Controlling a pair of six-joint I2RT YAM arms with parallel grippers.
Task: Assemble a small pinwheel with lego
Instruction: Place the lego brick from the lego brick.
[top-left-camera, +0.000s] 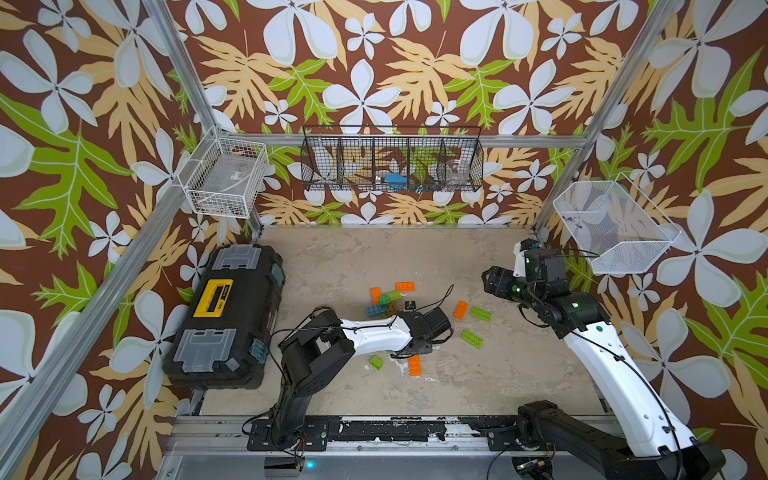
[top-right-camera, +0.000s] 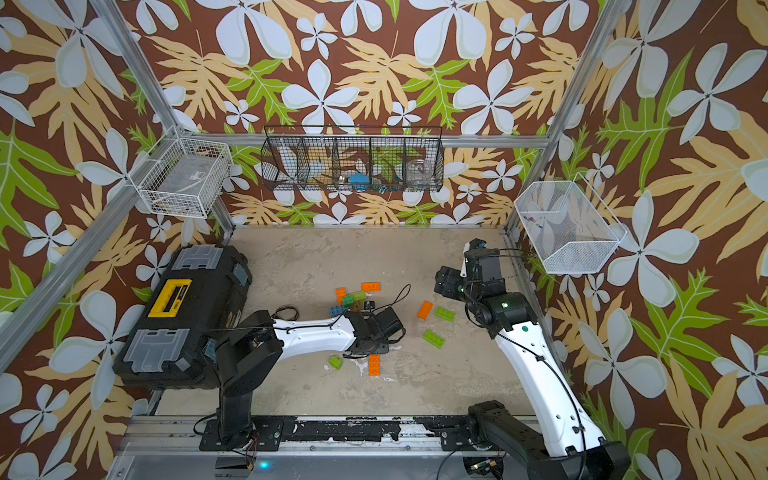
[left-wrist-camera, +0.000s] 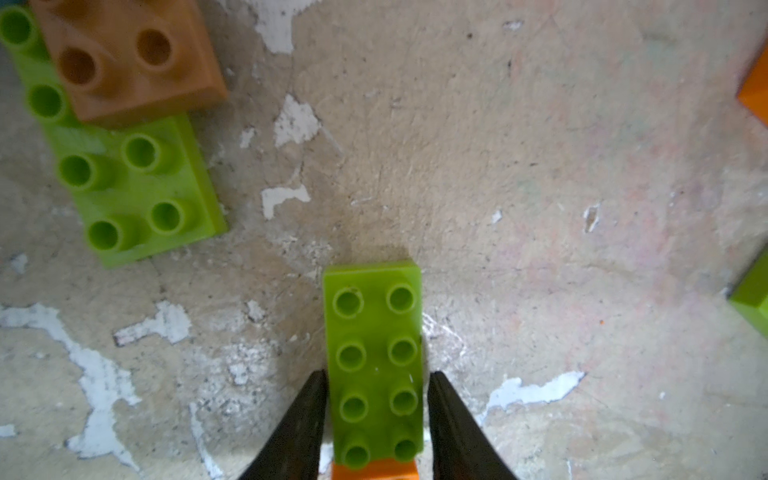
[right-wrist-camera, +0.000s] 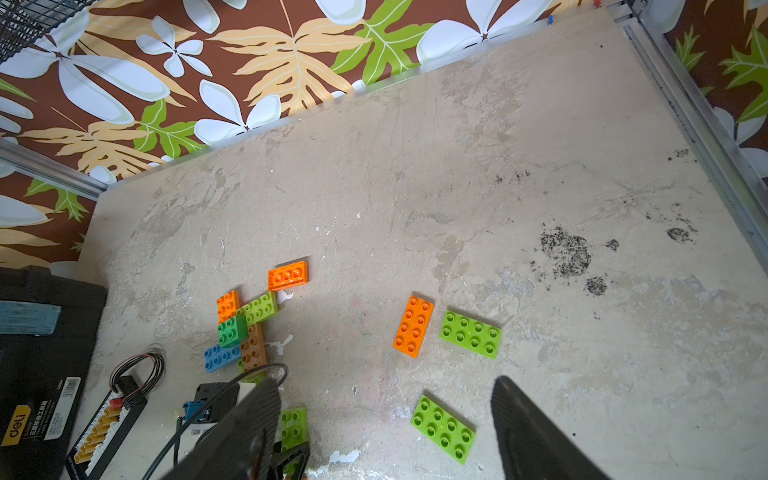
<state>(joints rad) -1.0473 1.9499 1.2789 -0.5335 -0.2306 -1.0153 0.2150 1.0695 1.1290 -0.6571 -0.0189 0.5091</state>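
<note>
A lime brick (left-wrist-camera: 374, 361) atop an orange brick (left-wrist-camera: 374, 471) lies between the slightly parted left fingers (left-wrist-camera: 299, 428), barely clear of them; the right fingers (right-wrist-camera: 528, 428) hang spread at the desk's (top-left-camera: 332, 257) 2 o'clock.

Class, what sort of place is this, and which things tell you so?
Probably a robot test cell: a left arm and right arm bolted to a rail, an aluminium frame, printed backdrop walls.
</note>
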